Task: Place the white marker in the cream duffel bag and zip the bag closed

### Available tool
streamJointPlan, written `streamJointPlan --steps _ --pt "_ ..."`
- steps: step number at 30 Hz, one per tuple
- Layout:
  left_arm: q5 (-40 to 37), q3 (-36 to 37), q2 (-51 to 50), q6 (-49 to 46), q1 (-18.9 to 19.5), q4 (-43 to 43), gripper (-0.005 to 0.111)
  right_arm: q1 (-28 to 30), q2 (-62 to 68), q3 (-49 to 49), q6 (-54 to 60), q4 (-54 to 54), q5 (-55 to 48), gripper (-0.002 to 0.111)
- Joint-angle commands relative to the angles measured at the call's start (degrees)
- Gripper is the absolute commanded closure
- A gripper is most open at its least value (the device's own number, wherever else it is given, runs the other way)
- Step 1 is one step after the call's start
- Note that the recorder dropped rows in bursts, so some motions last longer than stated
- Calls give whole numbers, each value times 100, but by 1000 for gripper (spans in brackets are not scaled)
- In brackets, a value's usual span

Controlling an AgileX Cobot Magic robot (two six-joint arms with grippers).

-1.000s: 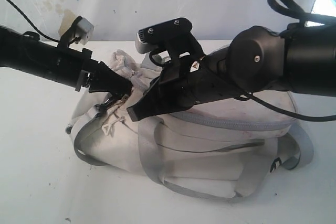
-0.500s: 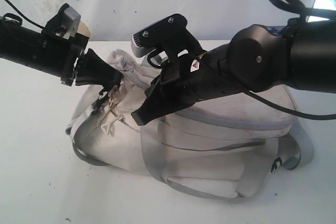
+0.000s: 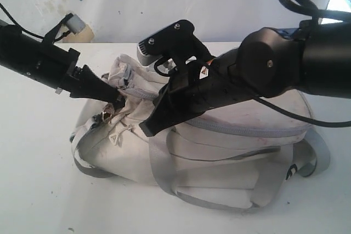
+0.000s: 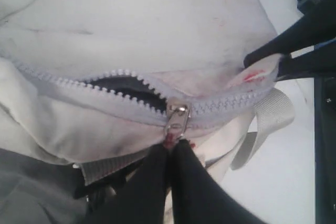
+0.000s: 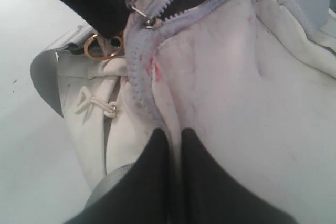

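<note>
Both pincers are shut: our left gripper [image 4: 170, 148] pinches the zipper pull [image 4: 176, 121], and our right gripper [image 5: 176, 132] pinches the cream duffel bag [image 3: 236, 130]. We tugged the pull further along, but a small gap remains. We cannot see the white marker.

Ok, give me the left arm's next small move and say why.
Probably drag the zipper pull along toward the gap. The left tool is shut on it, the teeth ahead of it stand open over dark lining, and the right tool pinches the bag behind it, likely bracing the fabric.
</note>
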State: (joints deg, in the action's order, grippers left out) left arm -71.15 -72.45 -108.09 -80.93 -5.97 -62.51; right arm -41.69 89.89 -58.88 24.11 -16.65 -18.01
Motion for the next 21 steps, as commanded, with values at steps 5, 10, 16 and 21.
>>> streamJointPlan --steps 5,10,16,21 --pt "119 -34 74 1592 66 -549 107 3 -28 20 2 177 -356 108" --pt "119 -34 74 3002 79 -162 107 3 -28 32 -194 842 -917 108" --pt "119 -34 84 2568 79 -31 107 3 -28 32 -932 1665 -1229 108" --pt "119 -34 84 2866 145 -1294 107 3 -28 32 -932 1891 -2080 108"
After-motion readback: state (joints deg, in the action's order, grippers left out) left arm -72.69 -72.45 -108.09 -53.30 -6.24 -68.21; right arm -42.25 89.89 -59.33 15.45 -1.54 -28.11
